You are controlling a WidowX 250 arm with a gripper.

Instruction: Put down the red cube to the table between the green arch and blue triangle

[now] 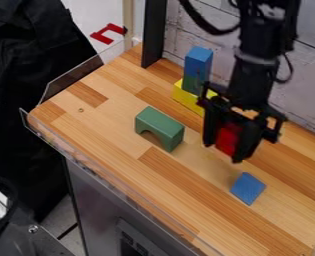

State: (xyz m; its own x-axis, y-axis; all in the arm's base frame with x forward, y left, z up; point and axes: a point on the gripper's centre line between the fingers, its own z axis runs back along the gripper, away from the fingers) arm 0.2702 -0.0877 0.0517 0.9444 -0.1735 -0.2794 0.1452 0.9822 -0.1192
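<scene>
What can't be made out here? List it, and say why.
All in the camera view:
- Red cube: its sides, behind the fingers of the gripper.
- Yellow block: partly behind the gripper and the blocks standing there.
- Table: its near right part, cut off by the bottom edge.

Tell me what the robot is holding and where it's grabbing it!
The gripper is holding the red cube by two opposite sides, one finger on each.
</scene>
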